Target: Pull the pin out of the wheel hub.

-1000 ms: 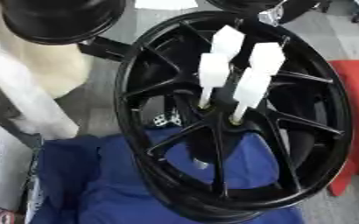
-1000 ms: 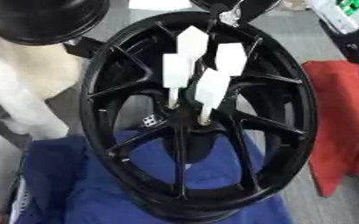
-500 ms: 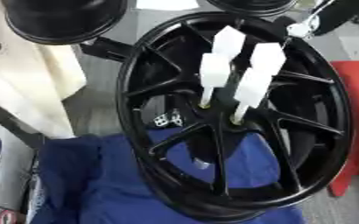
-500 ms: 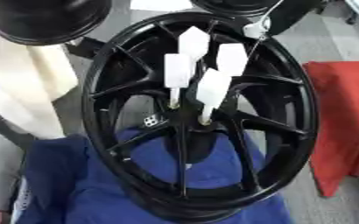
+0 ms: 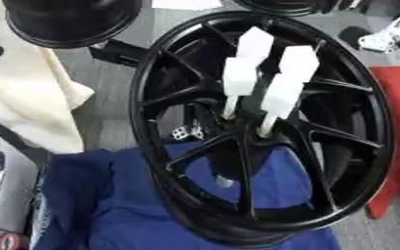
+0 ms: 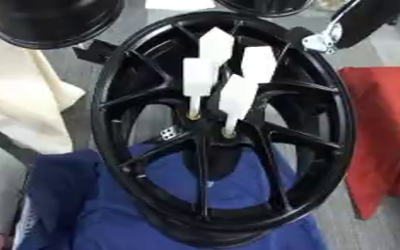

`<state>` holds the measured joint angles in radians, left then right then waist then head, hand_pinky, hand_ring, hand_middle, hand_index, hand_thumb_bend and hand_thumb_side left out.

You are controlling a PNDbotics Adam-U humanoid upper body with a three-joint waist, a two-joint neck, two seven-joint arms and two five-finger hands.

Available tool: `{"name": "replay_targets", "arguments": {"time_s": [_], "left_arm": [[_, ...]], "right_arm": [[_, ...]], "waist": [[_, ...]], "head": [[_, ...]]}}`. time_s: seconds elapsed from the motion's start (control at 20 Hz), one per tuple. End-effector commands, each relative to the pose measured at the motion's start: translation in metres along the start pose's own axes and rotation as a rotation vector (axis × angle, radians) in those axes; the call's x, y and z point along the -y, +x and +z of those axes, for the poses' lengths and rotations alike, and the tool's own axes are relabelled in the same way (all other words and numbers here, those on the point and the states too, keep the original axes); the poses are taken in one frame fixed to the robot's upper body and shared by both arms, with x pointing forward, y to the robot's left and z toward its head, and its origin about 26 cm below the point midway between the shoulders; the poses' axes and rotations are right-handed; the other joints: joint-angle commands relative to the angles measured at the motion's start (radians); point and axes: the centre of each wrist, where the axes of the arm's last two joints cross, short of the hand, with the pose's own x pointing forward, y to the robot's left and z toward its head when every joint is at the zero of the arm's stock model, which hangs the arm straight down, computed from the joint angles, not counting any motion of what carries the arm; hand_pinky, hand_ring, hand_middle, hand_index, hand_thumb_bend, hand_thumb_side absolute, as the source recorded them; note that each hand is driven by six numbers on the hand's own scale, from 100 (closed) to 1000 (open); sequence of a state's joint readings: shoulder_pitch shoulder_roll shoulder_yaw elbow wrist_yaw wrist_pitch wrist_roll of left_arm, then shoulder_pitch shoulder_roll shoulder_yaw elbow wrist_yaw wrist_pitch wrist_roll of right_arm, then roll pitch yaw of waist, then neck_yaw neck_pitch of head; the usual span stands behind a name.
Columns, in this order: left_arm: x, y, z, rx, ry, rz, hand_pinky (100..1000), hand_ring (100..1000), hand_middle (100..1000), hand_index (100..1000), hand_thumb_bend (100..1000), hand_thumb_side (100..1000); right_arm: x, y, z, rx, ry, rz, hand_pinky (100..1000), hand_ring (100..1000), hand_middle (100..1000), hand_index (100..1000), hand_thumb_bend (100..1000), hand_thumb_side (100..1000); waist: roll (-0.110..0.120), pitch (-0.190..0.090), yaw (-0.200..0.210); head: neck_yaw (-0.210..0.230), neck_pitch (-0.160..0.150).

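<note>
Blue cloth (image 5: 110, 205), wheel hub (image 5: 263, 127) holding white pins (image 5: 280, 100)

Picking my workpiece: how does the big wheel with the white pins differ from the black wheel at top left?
The big wheel stands tilted on the blue cloth; the top-left wheel sits behind, cropped. The big one carries white pins in its hub; the other shows none. Both are black.

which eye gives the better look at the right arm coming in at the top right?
Right eye view. The right arm shows as a black limb with a silver joint beside the wheel hub rim. The left eye view cuts it at the frame edge. Neither view lets me tell its fingers. All four white pins sit in the hub.
</note>
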<state>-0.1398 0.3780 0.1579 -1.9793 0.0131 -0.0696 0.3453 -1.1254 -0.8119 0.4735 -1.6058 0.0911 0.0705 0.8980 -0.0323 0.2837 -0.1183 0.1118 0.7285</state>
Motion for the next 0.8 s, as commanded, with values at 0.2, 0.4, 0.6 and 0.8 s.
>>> {"name": "replay_targets", "arguments": {"time_s": [0.2,0.4,0.6,0.8], "left_arm": [[-0.0020,0.0068,-0.0033,0.026,0.003,0.001,760,823,746,805,100,756],[-0.0013,0.0071,-0.0037,0.027,0.002,0.005,760,823,747,805,100,757],[-0.0002,0.0075,-0.0042,0.030,-0.001,0.010,761,824,747,805,100,757],[0.0009,0.0076,-0.0042,0.030,-0.002,0.016,761,824,747,805,100,759]], "right_arm": [[0.0049,0.0086,0.0231,-0.003,-0.013,0.009,851,870,848,945,100,100],[0.0026,0.0112,0.0272,-0.014,-0.015,0.020,863,888,869,968,108,100],[-0.0008,0.0108,0.0270,-0.032,-0.008,0.033,869,895,880,973,133,100],[-0.0011,0.0107,0.0260,-0.037,-0.009,0.039,870,899,891,979,142,100]], "waist": [[0.004,-0.009,-0.003],[0.006,-0.003,-0.003],[0.008,0.004,0.001],[0.010,0.011,0.005]], "head": [[-0.012,-0.011],[-0.025,-0.019],[-0.031,-0.032],[-0.034,-0.042]]}}
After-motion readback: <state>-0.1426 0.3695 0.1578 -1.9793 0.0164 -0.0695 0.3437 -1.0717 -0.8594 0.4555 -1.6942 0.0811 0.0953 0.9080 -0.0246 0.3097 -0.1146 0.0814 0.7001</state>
